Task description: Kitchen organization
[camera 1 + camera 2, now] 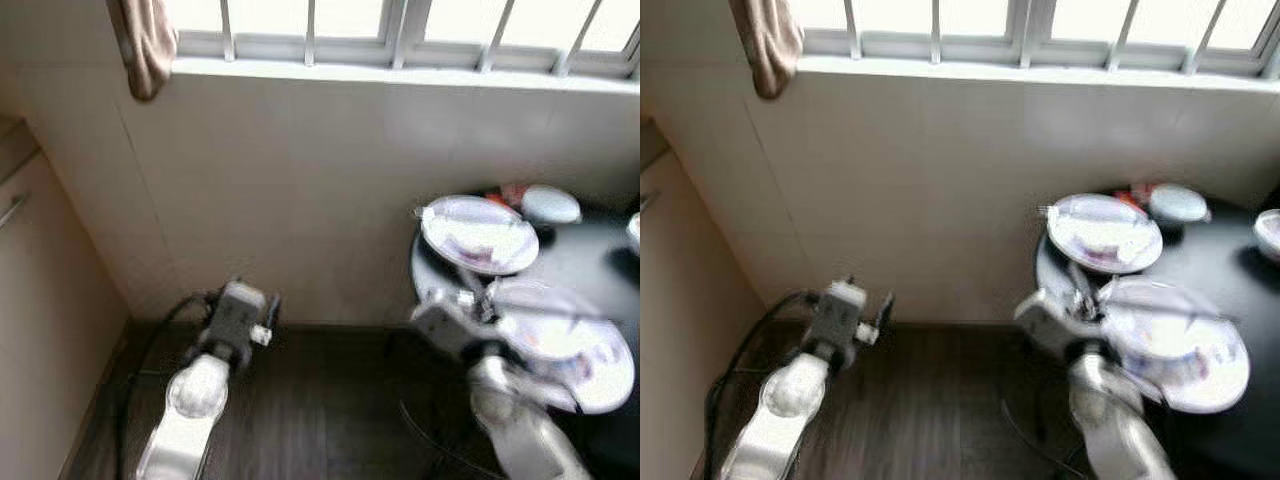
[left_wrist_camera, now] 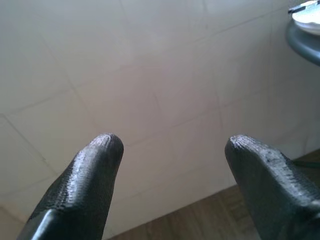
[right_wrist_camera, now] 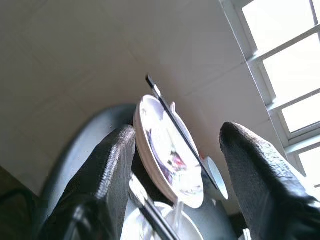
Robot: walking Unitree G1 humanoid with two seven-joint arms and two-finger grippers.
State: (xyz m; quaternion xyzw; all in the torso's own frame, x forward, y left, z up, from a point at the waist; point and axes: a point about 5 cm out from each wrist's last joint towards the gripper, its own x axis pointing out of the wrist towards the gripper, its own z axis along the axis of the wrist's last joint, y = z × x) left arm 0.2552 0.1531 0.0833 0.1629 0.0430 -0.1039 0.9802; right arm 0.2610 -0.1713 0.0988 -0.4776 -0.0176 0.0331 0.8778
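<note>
My left gripper (image 2: 170,165) hangs over the dark wood-plank floor (image 1: 320,420), facing the pale tiled wall (image 1: 300,200) under the barred window (image 1: 400,20); its fingers are spread wide with nothing between them. Further right, my right gripper (image 3: 175,165) sits just beside the near left edge of the round black tabletop (image 1: 585,250), fingers also spread and empty, aimed at the crockery.

On that tabletop, near its left edge, lies a white shallow flower-patterned plate (image 1: 478,233) with a dark chopstick (image 3: 175,127) resting across it. Closer to me, at the near edge, is a second white plate with a printed flower pattern and a white bowl on it, and a small pale blue-grey dish (image 1: 550,204) sits toward the far edge.

I judge these plates to be stiff, glazed, breakable and probably slippery. I would pinch the exposed rim, keep it level, and expect the loose chopstick to roll off.
</note>
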